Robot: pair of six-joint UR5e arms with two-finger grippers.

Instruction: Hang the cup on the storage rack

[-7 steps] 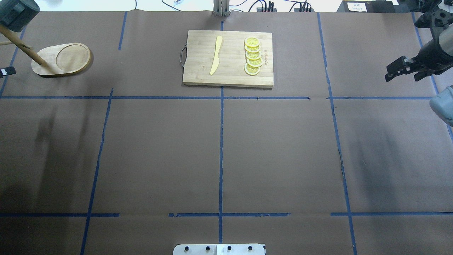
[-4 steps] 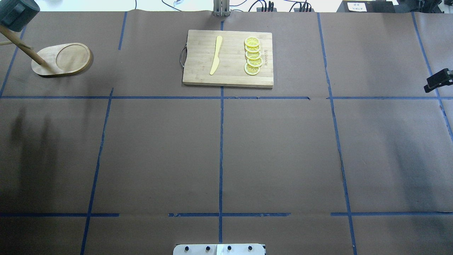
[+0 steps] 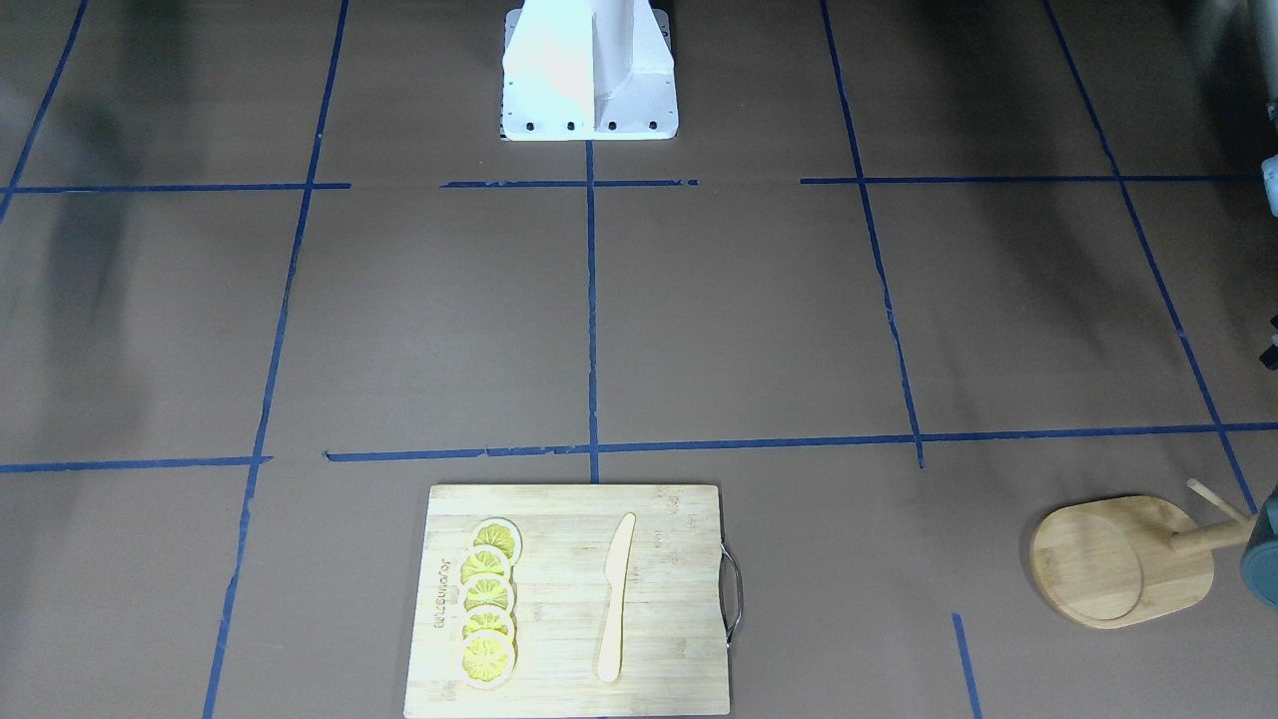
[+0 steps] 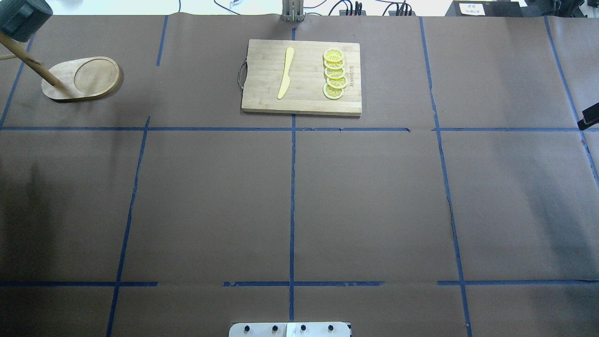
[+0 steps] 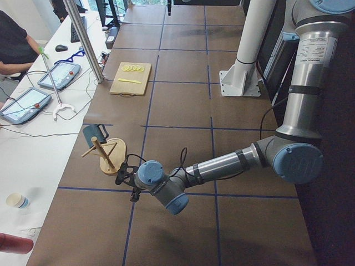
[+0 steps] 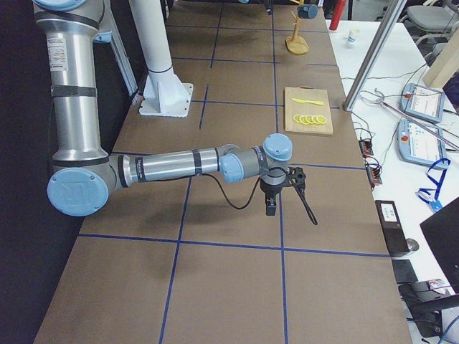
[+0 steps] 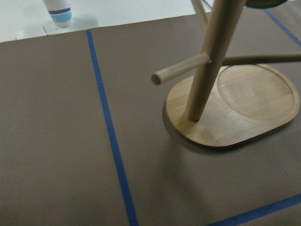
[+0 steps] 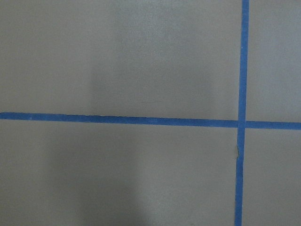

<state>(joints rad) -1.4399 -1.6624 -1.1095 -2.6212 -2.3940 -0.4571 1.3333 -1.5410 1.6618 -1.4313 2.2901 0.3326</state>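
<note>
The dark teal-grey cup (image 4: pixel 18 18) hangs high on a peg arm of the bamboo storage rack (image 4: pixel 82 78) at the table's far left. Both show in the exterior left view, the cup (image 5: pixel 95 133) on the rack (image 5: pixel 106 158), and in the front-facing view, the rack (image 3: pixel 1123 559) with the cup (image 3: pixel 1263 559) cut off by the edge. The left wrist view shows the rack's post and base (image 7: pixel 235 117) close up. My left gripper (image 5: pixel 125 177) is low beside the rack, apart from it; my gripper is open. My right gripper (image 6: pixel 276 201) is low over bare table, only a tip showing overhead (image 4: pixel 590 117); it is open.
A bamboo cutting board (image 4: pixel 262 100) with a yellow knife (image 4: pixel 286 72) and several lemon slices (image 4: pixel 334 74) lies at the far middle. Blue tape lines (image 4: pixel 292 187) grid the brown table cover. Operators' tablets and cables (image 5: pixel 33 100) lie beyond the far edge.
My right arm has drawn back to the right, nearly out of the overhead view. A dark sliver of my left gripper at that view's left edge is gone. Cup and rack have not moved.
</note>
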